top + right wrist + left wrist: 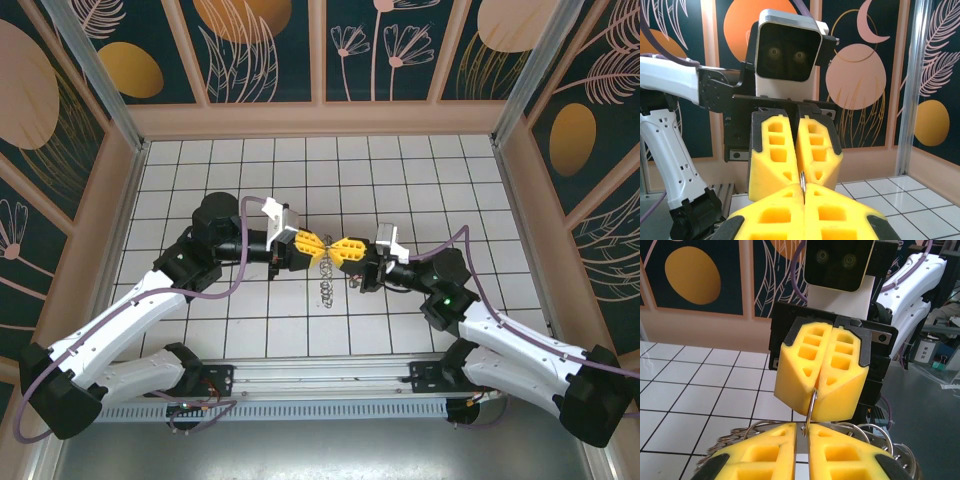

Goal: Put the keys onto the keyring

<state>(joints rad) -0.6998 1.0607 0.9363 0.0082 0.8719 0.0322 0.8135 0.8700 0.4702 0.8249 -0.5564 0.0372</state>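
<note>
Left gripper (321, 247) and right gripper (344, 248) meet tip to tip above the tiled table (250, 330), well off its surface. Right closed, pinching the keyring (811, 403), left still part open: thin wire loop runs from right gripper's yellow fingers (840, 385) straight across into the narrow slot between left gripper's fingers (765, 450). Loop edge-on between the two sets of tips in the right wrist view. More rings bunch just under the left gripper; chain-like part dangles below both grippers, toward the table.
</note>
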